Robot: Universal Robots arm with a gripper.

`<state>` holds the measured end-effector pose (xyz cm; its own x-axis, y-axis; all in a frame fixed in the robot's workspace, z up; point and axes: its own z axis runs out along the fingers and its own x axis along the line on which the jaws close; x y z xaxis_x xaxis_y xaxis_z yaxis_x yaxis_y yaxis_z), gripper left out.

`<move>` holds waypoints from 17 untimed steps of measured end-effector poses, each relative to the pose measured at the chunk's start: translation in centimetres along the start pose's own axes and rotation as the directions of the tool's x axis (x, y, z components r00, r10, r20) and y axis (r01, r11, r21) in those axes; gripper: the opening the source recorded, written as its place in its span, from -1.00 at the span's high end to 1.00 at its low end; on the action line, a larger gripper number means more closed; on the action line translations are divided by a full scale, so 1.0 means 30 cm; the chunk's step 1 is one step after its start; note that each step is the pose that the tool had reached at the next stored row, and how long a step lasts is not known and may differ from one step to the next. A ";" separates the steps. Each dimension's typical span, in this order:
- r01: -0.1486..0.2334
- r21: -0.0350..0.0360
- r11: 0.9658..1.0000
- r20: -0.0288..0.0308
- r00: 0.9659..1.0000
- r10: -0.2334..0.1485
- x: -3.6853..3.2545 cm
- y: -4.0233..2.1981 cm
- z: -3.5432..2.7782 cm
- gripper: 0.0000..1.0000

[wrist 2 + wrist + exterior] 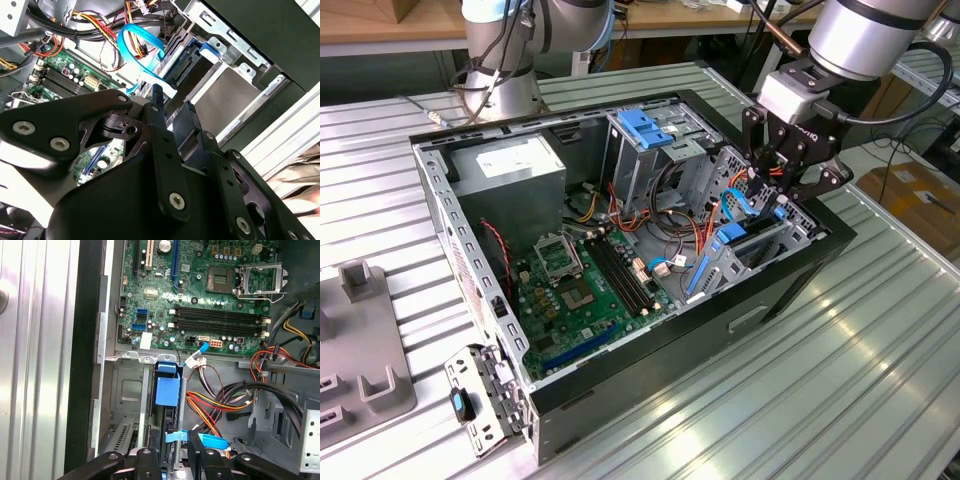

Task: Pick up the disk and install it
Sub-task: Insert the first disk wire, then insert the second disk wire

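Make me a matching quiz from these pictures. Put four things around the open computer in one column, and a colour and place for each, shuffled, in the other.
Column one:
1. disk
2. power supply
3. motherboard
4. claw

Column two:
A. green, on the floor of the case
B. black, over the drive bay
C. blue-framed, edge-on in the drive bay
D. grey, in a case corner

Pairs: 1-C, 2-D, 3-A, 4-B

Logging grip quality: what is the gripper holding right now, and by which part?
The gripper appears shut on the disk, standing on edge in its bay, by the end nearest the wrist.
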<state>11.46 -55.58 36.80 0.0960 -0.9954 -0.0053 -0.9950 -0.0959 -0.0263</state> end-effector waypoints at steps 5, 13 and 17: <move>0.000 -0.003 1.000 0.000 1.000 0.000 0.000 0.000 0.000 0.29; 0.000 -0.010 1.000 0.001 1.000 0.000 0.000 0.000 0.000 0.29; 0.000 -0.014 1.000 0.001 1.000 0.000 0.000 0.000 0.000 0.29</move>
<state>11.46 -55.58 36.80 0.0959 -0.9954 -0.0066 -0.9953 -0.0958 -0.0122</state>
